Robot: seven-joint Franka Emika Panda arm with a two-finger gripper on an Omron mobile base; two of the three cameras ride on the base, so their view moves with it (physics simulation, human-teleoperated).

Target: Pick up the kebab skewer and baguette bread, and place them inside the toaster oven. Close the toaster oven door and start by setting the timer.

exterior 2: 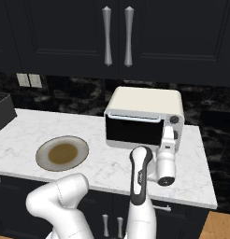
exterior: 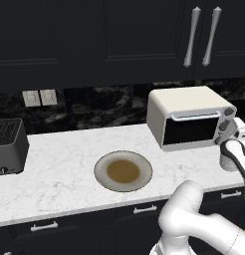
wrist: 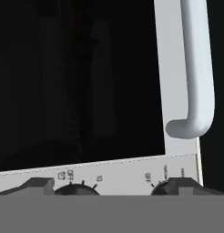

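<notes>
Cream toaster oven [exterior 2: 144,116] sits shut, so the open gripper [exterior 2: 168,138] should centre squarely on the timer knob [exterior 2: 173,120] before closing and turning.

one toaster oven [exterior: 189,117], one plate [exterior: 123,171], one slot toaster [exterior: 9,145], two cabinet handles [exterior: 192,36] overhead, two wall outlets [exterior: 40,97]

Cream, black and marble — the colours on show

The toaster oven [exterior: 184,102] is cream-white, its toaster oven door [exterior 2: 133,130] dark glass with a pale handle [wrist: 198,68]; the surface [exterior: 60,169] is white marble with grey veins, the plate [exterior: 123,171] grey-rimmed with a brown well — cabinets [exterior 2: 65,32] black, slot toaster [exterior: 9,145] dark grey.
</notes>
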